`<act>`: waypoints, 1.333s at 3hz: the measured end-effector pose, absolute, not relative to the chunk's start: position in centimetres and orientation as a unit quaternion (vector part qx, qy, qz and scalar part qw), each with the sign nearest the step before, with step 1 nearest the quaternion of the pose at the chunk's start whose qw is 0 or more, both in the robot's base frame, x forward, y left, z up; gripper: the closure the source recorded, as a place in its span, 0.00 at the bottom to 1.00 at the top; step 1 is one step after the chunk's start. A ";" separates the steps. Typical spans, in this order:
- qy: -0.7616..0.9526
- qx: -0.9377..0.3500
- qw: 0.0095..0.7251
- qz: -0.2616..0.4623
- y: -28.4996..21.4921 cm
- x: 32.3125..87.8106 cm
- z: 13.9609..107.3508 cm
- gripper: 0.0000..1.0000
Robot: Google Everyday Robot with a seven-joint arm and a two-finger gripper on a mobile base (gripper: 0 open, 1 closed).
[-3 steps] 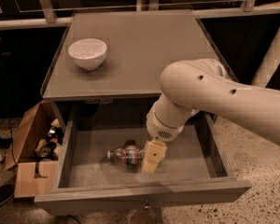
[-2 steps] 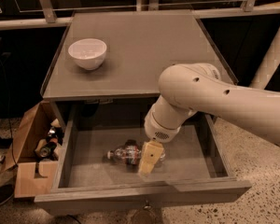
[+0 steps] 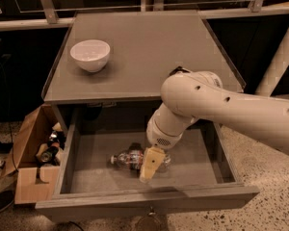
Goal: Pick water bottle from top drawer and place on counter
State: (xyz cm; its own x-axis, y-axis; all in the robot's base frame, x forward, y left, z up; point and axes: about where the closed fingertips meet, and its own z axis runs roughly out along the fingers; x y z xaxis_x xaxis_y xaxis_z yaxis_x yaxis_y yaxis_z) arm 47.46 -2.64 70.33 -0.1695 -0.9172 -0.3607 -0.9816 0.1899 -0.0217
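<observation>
gripper (image 3: 151, 165) low in top drawer (image 3: 149, 195) | water bottle (image 3: 126, 159) lies at its tip | grip cannot tell

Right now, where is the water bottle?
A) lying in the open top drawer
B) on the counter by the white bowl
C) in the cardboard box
A: the water bottle lies on its side on the floor of the top drawer, with the gripper down in the drawer right beside it.
</observation>
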 end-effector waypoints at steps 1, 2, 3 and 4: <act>0.757 -0.626 0.154 0.110 -1.8 48.6 69.1 0.00; 0.756 -0.626 0.154 0.115 -1.4 49.5 67.6 0.00; 0.757 -0.625 0.152 0.117 -1.4 50.3 66.1 0.00; 0.759 -0.623 0.149 0.114 -2.1 51.1 64.7 0.00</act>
